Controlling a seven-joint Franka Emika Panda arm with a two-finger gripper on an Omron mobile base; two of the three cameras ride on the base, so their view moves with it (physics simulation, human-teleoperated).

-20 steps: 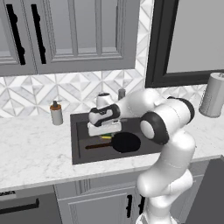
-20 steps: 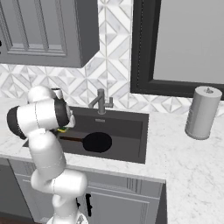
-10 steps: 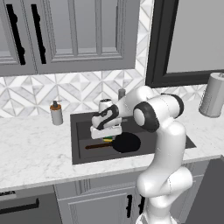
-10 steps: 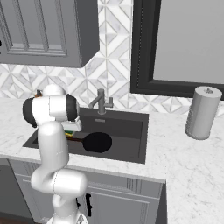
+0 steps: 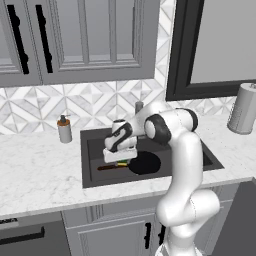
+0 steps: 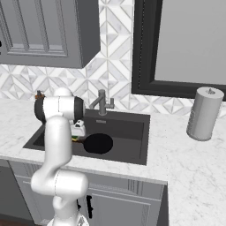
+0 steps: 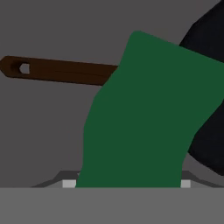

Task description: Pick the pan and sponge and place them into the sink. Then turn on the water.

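Green sponge (image 7: 144,118) held in the hand (image 5: 120,154), now lowered into the sink (image 5: 95,140) from its higher position over the basin a second ago. Across the earlier pictures the arm folds down and the hand sinks toward the basin floor, coming to rest just above the pan's handle (image 7: 61,71). The pan (image 5: 144,163) already lies inside the sink, its handle pointing toward the basin's left wall. In the hand view the sponge hangs between the fingers, which grip it. Judged from this, the pan step is done and the sponge is about to be released; the faucet (image 6: 102,102) shows no water yet.
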